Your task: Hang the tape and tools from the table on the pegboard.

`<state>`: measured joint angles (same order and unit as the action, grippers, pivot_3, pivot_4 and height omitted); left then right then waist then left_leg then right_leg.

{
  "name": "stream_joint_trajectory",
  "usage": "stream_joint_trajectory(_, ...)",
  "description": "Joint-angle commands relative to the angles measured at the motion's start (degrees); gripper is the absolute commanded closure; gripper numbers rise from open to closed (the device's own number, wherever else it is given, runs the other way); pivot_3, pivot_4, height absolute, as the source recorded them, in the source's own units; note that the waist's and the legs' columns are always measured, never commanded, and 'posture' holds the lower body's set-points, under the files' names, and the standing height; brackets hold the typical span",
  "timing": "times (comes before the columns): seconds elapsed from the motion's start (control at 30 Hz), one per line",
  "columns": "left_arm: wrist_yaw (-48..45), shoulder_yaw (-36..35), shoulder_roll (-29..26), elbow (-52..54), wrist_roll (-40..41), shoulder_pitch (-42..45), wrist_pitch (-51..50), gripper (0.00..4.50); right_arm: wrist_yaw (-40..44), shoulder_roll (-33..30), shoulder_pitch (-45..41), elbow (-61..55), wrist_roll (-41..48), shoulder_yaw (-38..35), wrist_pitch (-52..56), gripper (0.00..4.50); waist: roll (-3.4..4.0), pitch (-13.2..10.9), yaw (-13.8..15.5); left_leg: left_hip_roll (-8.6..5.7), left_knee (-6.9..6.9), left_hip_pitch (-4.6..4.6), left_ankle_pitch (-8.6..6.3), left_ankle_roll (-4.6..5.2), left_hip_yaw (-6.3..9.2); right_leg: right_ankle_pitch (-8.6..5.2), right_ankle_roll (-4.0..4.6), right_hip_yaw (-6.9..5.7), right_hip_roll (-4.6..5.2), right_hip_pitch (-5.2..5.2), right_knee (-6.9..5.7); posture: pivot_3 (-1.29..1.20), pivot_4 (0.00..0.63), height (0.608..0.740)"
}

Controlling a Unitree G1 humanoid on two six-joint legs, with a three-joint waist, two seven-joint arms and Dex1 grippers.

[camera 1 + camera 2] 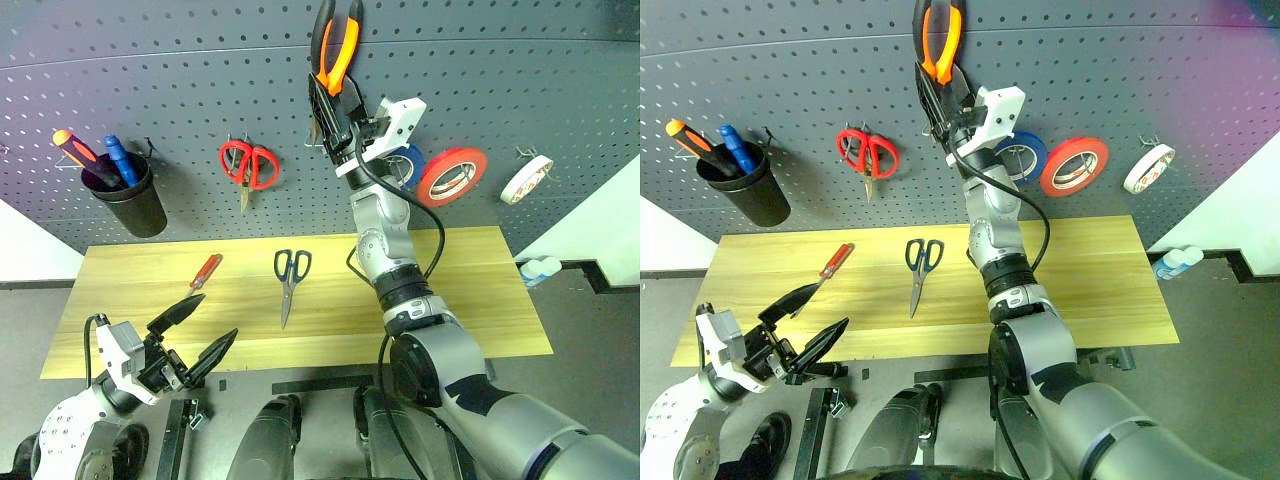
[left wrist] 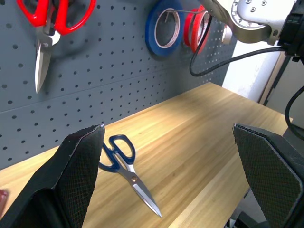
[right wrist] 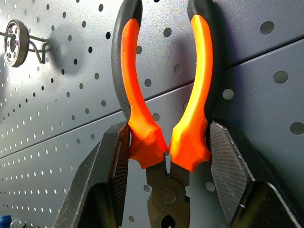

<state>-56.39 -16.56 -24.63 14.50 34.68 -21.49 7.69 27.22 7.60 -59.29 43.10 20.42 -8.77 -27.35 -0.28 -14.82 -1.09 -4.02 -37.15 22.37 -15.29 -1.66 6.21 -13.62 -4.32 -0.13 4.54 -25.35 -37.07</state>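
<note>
Closest to the robot, the left claw [image 1: 195, 345] hangs wide open and empty off the near edge of the tabletop [image 1: 470, 300]. On the tabletop itself, the dark-handled scissors [image 1: 290, 280] lie about mid-board, with the red-handled screwdriver [image 1: 203, 273] just to their left, so both are yet to be hung.

Above the tabletop's back edge, the right claw [image 3: 164, 152] is clamped on the pliers [image 1: 335, 45], squeezing the orange handles down near the pivot and holding them handles-up against the pegboard [image 1: 180, 90]. Looks like it's mid-hang.

If I were driving: line up the gap between the handles with a hook, since I can't make out one right behind them, and only let go once the weight sits on it. Easy to knock the blue roll [image 1: 408, 160] or red roll [image 1: 452, 175] just beside that wrist.

Furthest right on the pegboard, the whitish tape [image 1: 527, 180] is already on its hook.
</note>
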Motion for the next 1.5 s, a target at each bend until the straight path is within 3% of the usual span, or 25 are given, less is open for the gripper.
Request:
stream_joint_trajectory(0.03, 0.65, -0.45, -0.28, 2.42, 0.54, -0.68, -0.26, 0.0, -0.17, -0.53, -2.83, -0.27, 0.34, -0.83, -0.83, 2.43, 0.0, 0.0, 0.04, 0.0, 0.0, 0.0, 0.03, 0.01, 0.0, 0.01, 0.01, 0.0, 0.0, 0.0, 0.0, 0.09, 0.246, 0.74)
stream_joint_trajectory(0.87, 1.86, -0.17, -0.24, 4.49, 0.58, -0.26, -1.81, 0.0, 0.21, -0.25, 0.95, -11.34, 1.87, 0.11, 5.75, 2.43, 0.0, -0.01, 0.09, 0.0, 0.21, 0.04, 0.06, 0.02, 0.02, 0.02, 0.02, -0.01, 0.02, -0.08, 0.07, 0.08, 0.239, 0.74)
stream_joint_trajectory(1.5, 3.15, 0.07, -0.24, 6.85, 0.42, -1.45, -2.39, 0.0, -2.63, -2.26, -2.2, 8.48, -8.32, 1.23, -11.53, 2.43, -0.01, -0.01, 0.15, -0.01, 0.17, 0.03, 0.06, 0.01, 0.02, 0.01, 0.03, -0.02, 0.01, -0.06, 0.07, 0.11, 0.247, 0.74)
